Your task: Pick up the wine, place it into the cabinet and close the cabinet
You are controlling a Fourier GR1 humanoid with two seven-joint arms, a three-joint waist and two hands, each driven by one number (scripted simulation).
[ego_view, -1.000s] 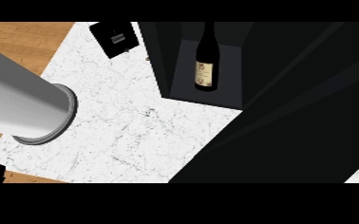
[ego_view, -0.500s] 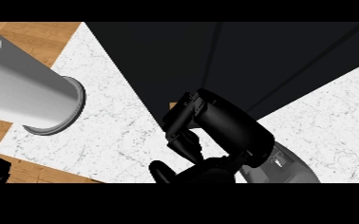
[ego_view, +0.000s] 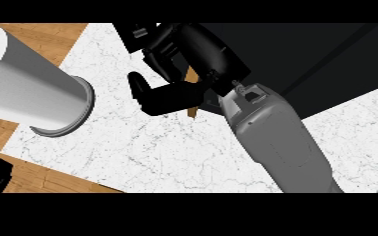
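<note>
Right hand, fingers relaxed and holding nothing, hovers at the cabinet edge toward 12 o'clock. Wine is hidden; a blind reach could topple it.

Your right forearm comes in from the lower right of the head view and slants up and to the left, grey and broad, narrowing at the wrist. At its end sits the right robot hand, black, seen from the back. Its fingers bend down and to the left, partly curled, and its thumb sticks out below them toward the left, apart from the fingers. You can't tell from here whether the hand holds anything. Left of that hand, a thick grey cylinder stands on the counter.
</note>
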